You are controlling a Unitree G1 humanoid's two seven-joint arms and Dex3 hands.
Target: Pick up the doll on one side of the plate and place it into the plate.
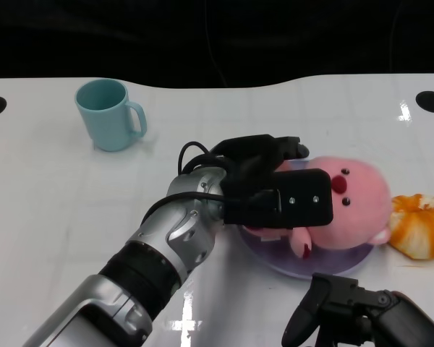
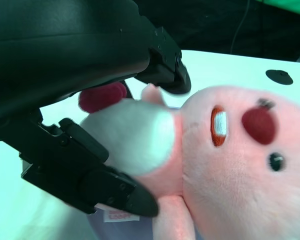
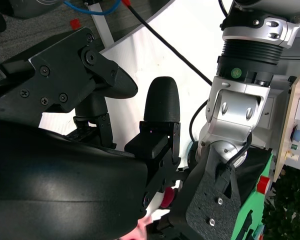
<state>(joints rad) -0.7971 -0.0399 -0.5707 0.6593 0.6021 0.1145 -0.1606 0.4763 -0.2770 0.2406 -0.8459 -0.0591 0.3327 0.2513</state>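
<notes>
On the white table (image 1: 50,188), the left hand (image 1: 264,177) was letting go of the pink doll (image 1: 351,202), which lay in the purple plate (image 1: 311,264). At five o'clock, the right hand (image 1: 347,311) waited, fingers nearly closed, holding nothing.

we can read no text anywhere. the doll (image 2: 230,175) carries a small white tag (image 2: 121,216) with reddish print under its body, too blurred for us to make out.
</notes>
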